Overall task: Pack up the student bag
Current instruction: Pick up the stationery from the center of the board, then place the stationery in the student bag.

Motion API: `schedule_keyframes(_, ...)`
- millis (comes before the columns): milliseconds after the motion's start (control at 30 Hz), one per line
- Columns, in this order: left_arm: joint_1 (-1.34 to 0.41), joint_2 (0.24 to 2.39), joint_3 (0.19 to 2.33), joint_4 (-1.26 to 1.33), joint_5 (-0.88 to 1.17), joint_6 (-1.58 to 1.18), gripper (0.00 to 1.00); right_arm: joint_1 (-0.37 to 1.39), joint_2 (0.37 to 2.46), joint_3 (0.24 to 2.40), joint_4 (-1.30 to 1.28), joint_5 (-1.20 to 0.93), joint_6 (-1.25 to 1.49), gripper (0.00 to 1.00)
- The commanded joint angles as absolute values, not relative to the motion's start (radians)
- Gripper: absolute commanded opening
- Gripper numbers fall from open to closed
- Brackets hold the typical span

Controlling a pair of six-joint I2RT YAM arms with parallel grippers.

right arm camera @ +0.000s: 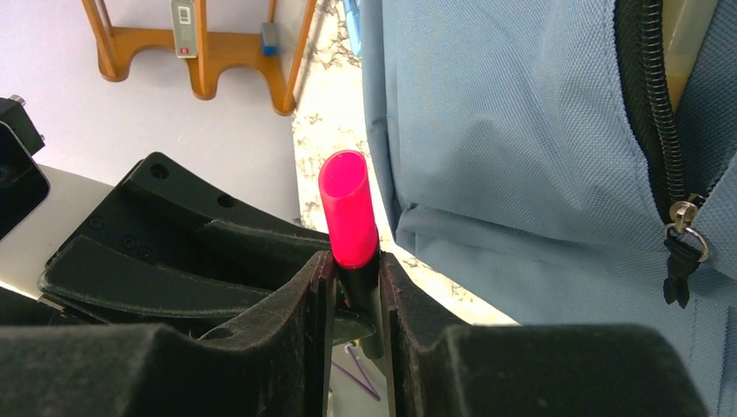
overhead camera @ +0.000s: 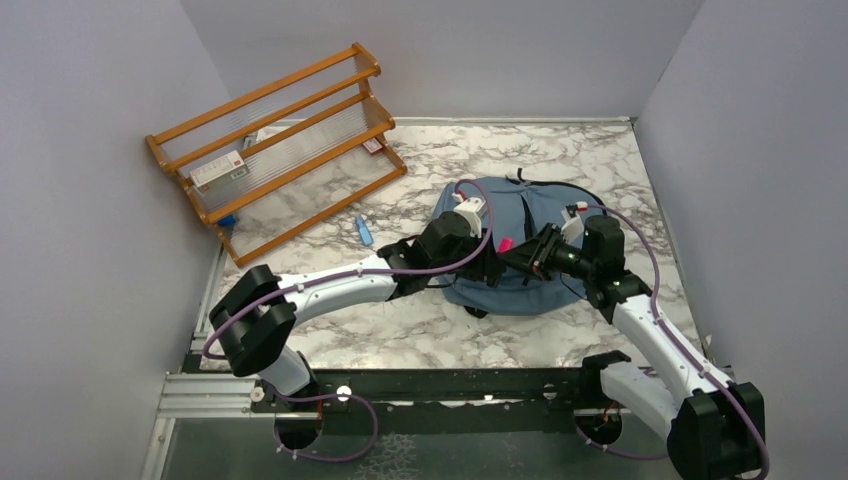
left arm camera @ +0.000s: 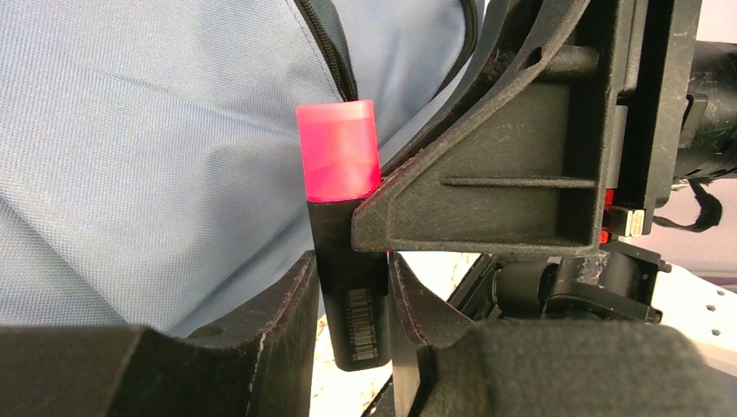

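We see the student bag [overhead camera: 525, 210] lying on the marbled desk [overhead camera: 400, 330] right of centre. Its near half is covered by both arms, so we cannot trace its full outline from above.

Over the bag's near left part, the left gripper [left arm camera: 349, 295] pinches a marker [left arm camera: 337, 152] with a black body and a pink cap, gripping it low on the body. The right gripper [right arm camera: 358, 282] is pressed onto the same marker just under the cap. In the top view the meeting fingers are a dark tangle, and only a pink speck of the cap shows.

The label on the marker's body is too blurred for us to read. In the right wrist view its lower end shows between the fingers.

A black zipper [right arm camera: 660, 113] runs down the blue fabric. Something pale shows behind it, cut off by the frame edge, and we cannot tell what it is.

A wooden rack [overhead camera: 280, 140] stands at the far left, and the small things on it are too small to identify. A small blue object [overhead camera: 365, 232] lies just in front of the rack, equally unclear.
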State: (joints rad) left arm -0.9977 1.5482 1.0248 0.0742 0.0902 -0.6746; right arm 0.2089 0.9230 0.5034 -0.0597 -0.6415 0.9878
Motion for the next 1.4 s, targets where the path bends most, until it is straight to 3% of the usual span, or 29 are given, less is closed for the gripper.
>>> schedule_keyframes(0,-1.009,1.559,1.061,0.110,0.112,-0.681,0.00,0.216,0.930,0.490,-0.014,-0.642,0.994,0.27)
schedule_keyframes(100,-1.011,1.561,1.064,0.109,0.115,-0.677,0.00,0.216,0.930,0.486,-0.009,-0.644,0.994,0.19)
schedule_keyframes(267,-1.011,1.560,1.063,0.097,0.107,-0.675,0.22,0.216,0.886,0.541,-0.132,-0.550,0.908,0.07)
schedule_keyframes(400,-1.011,1.550,1.071,0.073,0.083,-0.673,0.44,0.216,0.832,0.657,-0.327,-0.343,0.794,0.02)
schedule_keyframes(700,-0.990,1.572,1.196,-0.049,-0.020,-0.611,0.69,0.216,0.822,0.782,-0.645,0.106,0.657,0.01)
schedule_keyframes(867,-0.977,1.668,1.339,-0.126,-0.075,-0.553,0.73,0.216,0.780,0.771,-0.702,0.221,0.654,0.01)
schedule_keyframes(1367,-0.979,2.072,1.780,-0.345,-0.253,-0.399,0.73,0.216,0.624,0.741,-0.708,0.230,0.683,0.01)
